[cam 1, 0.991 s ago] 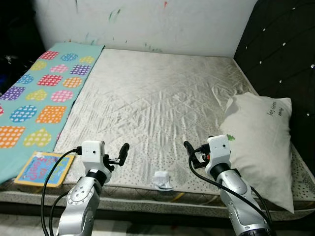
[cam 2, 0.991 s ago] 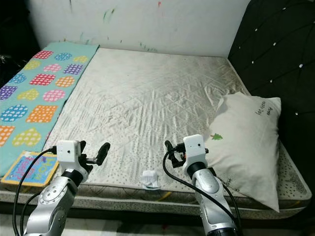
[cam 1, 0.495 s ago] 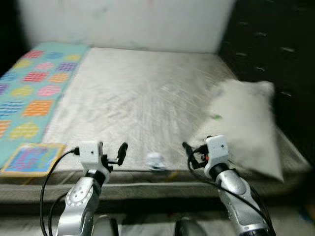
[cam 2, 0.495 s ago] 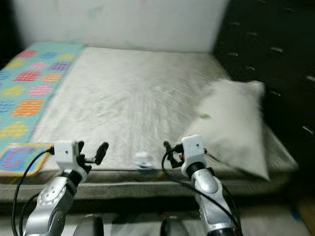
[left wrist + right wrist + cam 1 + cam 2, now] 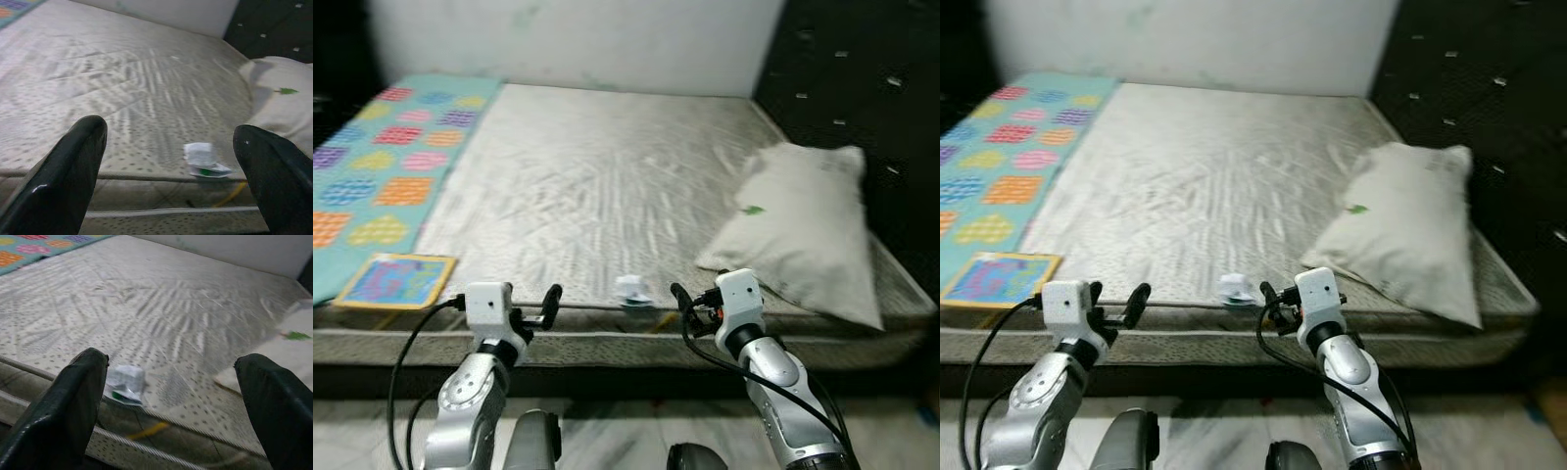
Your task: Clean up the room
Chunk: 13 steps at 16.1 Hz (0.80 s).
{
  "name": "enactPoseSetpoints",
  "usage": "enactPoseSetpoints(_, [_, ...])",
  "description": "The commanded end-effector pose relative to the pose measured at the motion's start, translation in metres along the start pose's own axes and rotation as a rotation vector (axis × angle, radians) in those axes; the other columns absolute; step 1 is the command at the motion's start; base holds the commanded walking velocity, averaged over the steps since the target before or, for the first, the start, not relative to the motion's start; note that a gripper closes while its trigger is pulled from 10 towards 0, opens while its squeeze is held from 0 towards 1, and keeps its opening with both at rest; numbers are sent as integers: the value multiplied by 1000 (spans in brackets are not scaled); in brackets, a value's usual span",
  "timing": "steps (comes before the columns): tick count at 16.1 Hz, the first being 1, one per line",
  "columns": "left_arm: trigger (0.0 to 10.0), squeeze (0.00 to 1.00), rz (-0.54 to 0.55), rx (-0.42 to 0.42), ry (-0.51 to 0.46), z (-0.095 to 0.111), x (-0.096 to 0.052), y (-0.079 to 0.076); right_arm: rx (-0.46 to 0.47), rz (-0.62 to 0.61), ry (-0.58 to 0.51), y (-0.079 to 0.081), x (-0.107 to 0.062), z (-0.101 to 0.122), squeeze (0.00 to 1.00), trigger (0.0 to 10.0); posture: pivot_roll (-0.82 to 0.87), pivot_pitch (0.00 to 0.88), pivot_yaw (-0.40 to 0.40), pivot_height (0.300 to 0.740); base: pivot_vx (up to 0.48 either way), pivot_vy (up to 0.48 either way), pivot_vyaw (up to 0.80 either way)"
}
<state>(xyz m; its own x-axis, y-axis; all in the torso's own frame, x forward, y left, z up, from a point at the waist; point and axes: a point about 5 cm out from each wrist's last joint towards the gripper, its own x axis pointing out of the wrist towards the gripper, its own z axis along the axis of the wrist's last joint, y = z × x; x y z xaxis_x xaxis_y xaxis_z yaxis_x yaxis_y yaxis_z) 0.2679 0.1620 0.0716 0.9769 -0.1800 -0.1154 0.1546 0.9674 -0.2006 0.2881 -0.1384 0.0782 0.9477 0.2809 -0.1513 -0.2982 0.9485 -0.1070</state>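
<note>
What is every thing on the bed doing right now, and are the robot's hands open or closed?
Mattress: bare, wrinkled, no sheet.
Pillow: lying flat on the bed's right side.
White wrapper: crumpled, at the bed's front edge.
Colourful blanket: spread flat along the left side.
Picture book: closed, lying flat at the front left corner.
Left gripper: open, holding nothing.
Right gripper: open, holding nothing.

Home bedroom: bare quilted mattress (image 5: 597, 186) fills mid-frame, white pillow (image 5: 803, 230) at right against dark tufted headboard (image 5: 862, 88), patterned blanket (image 5: 386, 157) at upper left.
</note>
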Motion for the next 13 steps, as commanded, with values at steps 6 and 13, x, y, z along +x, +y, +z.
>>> enactPoseSetpoints(6, [10000,0,-19,14,-25,7,4,-3,-12,-2,-4,-1,2,3,0,10000,-121,15,-61,642,0,0,279])
enactPoseSetpoints(13, [10000,0,-25,17,-20,6,4,-4,-7,-2,0,-1,2,2,0,10000,-121,14,-57,642,250,0,0])
